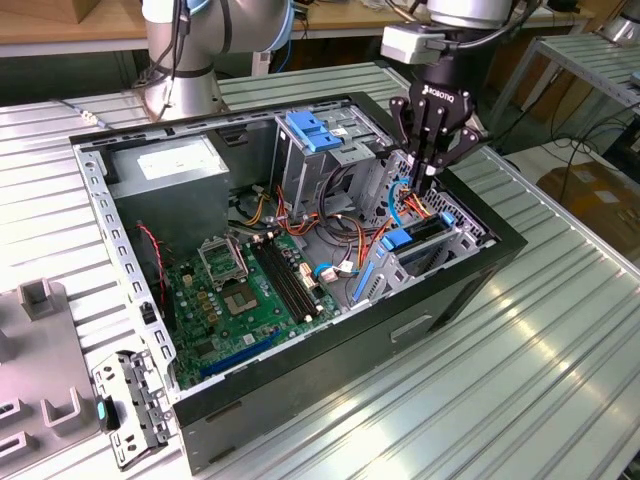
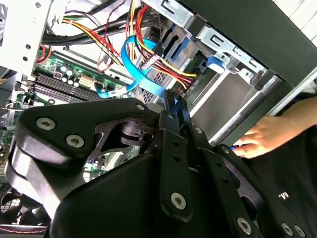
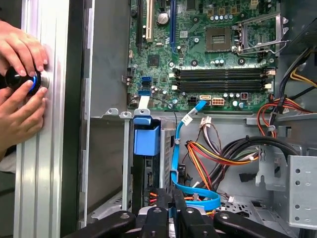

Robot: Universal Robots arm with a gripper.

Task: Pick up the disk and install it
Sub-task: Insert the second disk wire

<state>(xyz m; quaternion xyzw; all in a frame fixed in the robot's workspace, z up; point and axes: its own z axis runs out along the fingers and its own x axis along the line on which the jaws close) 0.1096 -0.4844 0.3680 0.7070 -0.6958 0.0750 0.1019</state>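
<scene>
The disk (image 1: 412, 240) stands on edge in the drive cage at the front corner of the open computer case, on the exterior view's right. Its blue carrier rails show, and in the first wrist view its blue end tab (image 3: 146, 138) tops the dark body. My black gripper (image 1: 425, 178) hangs just above the cage, a little behind the disk. Its fingers are nearly shut with a flat blue cable between them, in both wrist views (image 2: 177, 101) (image 3: 173, 201). The cable (image 3: 174, 163) loops right at the fingertips (image 2: 171, 106).
A light-blue latch plate (image 1: 315, 130) sits on the upper drive bay. Bundles of orange, yellow and black wires (image 3: 218, 153) crowd the space beside the cage. The motherboard (image 1: 250, 290) lies on the case floor. A person's hands (image 3: 20, 74) hold a black knob at the case's outer edge.
</scene>
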